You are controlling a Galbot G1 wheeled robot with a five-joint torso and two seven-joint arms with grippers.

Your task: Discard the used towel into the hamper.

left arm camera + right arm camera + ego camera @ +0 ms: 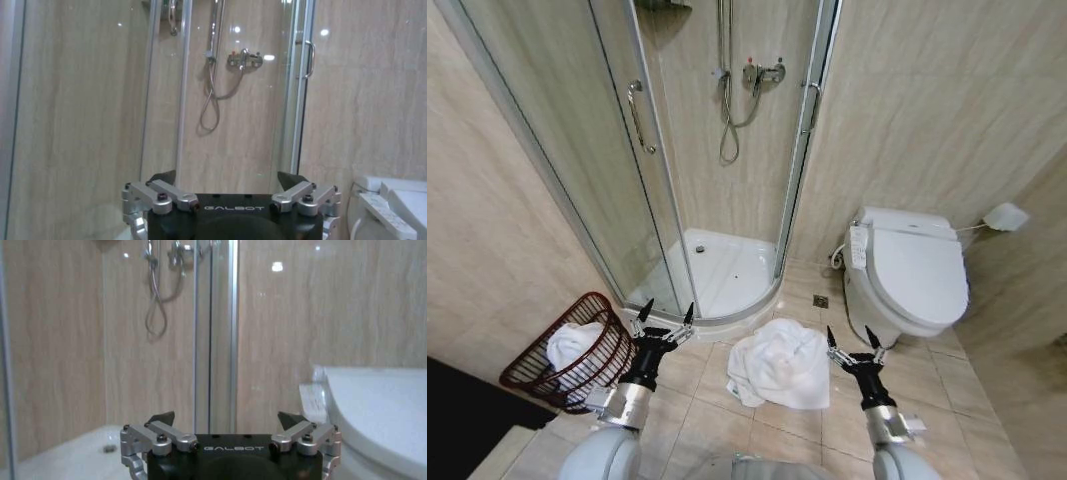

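A white used towel (pixel 779 364) lies crumpled on the tiled floor in front of the shower. The hamper (pixel 567 352), a dark reddish-brown wire basket, leans by the left wall with another white towel (pixel 570 346) inside it. My left gripper (pixel 667 314) is held up open just right of the hamper, with nothing between its fingers. My right gripper (pixel 851 339) is open and raised at the towel's right edge, also holding nothing. Both wrist views show open jaws, left gripper (pixel 227 179) and right gripper (pixel 227 419), pointing at the walls.
A glass corner shower (pixel 717 150) with a white tray stands ahead. A white toilet (pixel 909 270) with its lid down sits to the right. Tiled walls close in on both sides.
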